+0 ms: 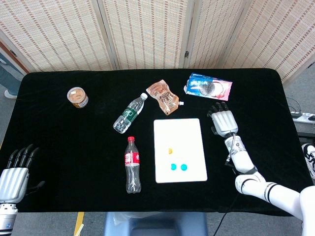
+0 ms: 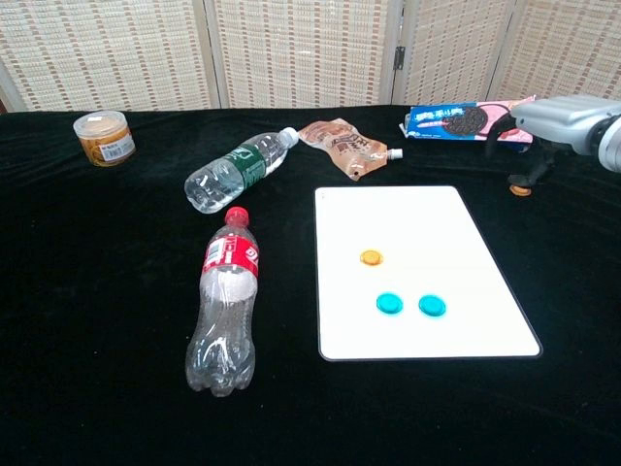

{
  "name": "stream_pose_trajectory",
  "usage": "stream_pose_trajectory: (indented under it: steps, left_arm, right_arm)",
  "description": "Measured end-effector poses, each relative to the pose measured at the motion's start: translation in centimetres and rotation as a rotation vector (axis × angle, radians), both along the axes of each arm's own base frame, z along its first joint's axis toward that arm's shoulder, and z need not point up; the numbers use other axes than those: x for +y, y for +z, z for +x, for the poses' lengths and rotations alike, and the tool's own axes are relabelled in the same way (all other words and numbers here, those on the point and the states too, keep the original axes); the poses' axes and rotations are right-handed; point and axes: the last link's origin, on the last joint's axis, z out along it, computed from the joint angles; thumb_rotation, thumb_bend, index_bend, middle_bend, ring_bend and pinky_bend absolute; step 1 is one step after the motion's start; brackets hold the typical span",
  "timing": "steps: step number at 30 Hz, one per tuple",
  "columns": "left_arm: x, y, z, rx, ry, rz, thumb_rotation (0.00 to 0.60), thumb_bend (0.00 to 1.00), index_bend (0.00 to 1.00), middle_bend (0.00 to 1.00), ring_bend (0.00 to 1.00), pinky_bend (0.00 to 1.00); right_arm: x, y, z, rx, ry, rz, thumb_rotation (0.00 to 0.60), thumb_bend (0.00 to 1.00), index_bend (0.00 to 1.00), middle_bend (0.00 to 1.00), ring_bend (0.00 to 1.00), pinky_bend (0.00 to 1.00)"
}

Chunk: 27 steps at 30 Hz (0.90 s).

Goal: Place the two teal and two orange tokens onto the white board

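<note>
White board (image 2: 485,252) carries two teal tokens (image 2: 389,303) and one orange token (image 2: 371,257). Second orange token (image 2: 521,190) lies on black tabletop (image 2: 97,291) under the empty, spread right hand (image 1: 222,119). Left hand (image 1: 15,169) empty, spread.

Just beyond the right hand (image 1: 222,119) lay a blue cookie packet (image 1: 208,86), an orange spouted pouch (image 1: 162,96) and a green-labelled bottle (image 1: 129,114) further to its left, a red-capped cola bottle (image 1: 132,164) nearer, and a small tub (image 1: 77,96) farthest away.
</note>
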Motion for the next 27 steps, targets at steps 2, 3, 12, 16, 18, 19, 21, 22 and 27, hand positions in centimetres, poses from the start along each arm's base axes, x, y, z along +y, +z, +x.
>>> stream_pose_trajectory:
  steps: [2, 3, 12, 16, 18, 19, 21, 22, 27]
  left_arm:
    - [0.0, 0.0, 0.1, 0.001, -0.003, 0.0, 0.6, 0.17, 0.0, 0.0, 0.0, 0.0]
    - [0.0, 0.1, 0.2, 0.002, -0.003, 0.001, 0.6, 0.17, 0.0, 0.0, 0.0, 0.0]
    - [-0.1, 0.1, 0.1, 0.003, 0.01, 0.0, 0.6, 0.17, 0.0, 0.0, 0.0, 0.0]
    - [-0.2, 0.2, 0.1, 0.006, 0.014, 0.002, 0.6, 0.17, 0.0, 0.0, 0.0, 0.0]
    - [-0.2, 0.2, 0.0, 0.008, 0.017, 0.002, 0.6, 0.17, 0.0, 0.0, 0.0, 0.0]
    - [-0.2, 0.2, 0.0, 0.008, 0.018, 0.001, 0.6, 0.17, 0.0, 0.0, 0.0, 0.0]
    - [-0.2, 0.2, -0.1, 0.009, 0.02, -0.001, 0.6, 0.17, 0.0, 0.0, 0.0, 0.0]
    - [-0.2, 0.2, -0.1, 0.009, 0.021, -0.002, 0.6, 0.17, 0.0, 0.0, 0.0, 0.0]
    - [-0.1, 0.1, -0.1, 0.01, 0.023, -0.005, 0.6, 0.17, 0.0, 0.0, 0.0, 0.0]
  right_arm:
    - [-0.4, 0.1, -0.9, 0.012, -0.033, -0.004, 0.6, 0.43, 0.33, 0.18, 0.06, 0.0]
    - [-0.5, 0.0, -1.3, 0.016, -0.044, -0.004, 0.6, 0.43, 0.34, 0.18, 0.06, 0.0]
    - [-2.2, -0.9, -2.9, 0.065, -0.113, -0.006, 0.6, 0.43, 0.34, 0.18, 0.06, 0.0]
    - [-3.0, -1.5, -3.1, 0.083, -0.129, -0.005, 0.6, 0.43, 0.34, 0.18, 0.07, 0.0]
    - [-3.3, -1.8, -3.2, 0.092, -0.137, -0.005, 0.6, 0.43, 0.34, 0.18, 0.07, 0.0]
    - [-3.4, -1.9, -3.3, 0.095, -0.141, -0.005, 0.6, 0.43, 0.34, 0.18, 0.07, 0.0]
    - [-3.7, -2.1, -3.3, 0.098, -0.15, -0.005, 0.6, 0.43, 0.35, 0.18, 0.07, 0.0]
    - [-3.8, -2.2, -3.4, 0.099, -0.153, -0.005, 0.6, 0.43, 0.36, 0.18, 0.07, 0.0]
    - [-4.1, -2.5, -3.5, 0.1, -0.163, -0.005, 0.6, 0.43, 0.37, 0.19, 0.07, 0.0]
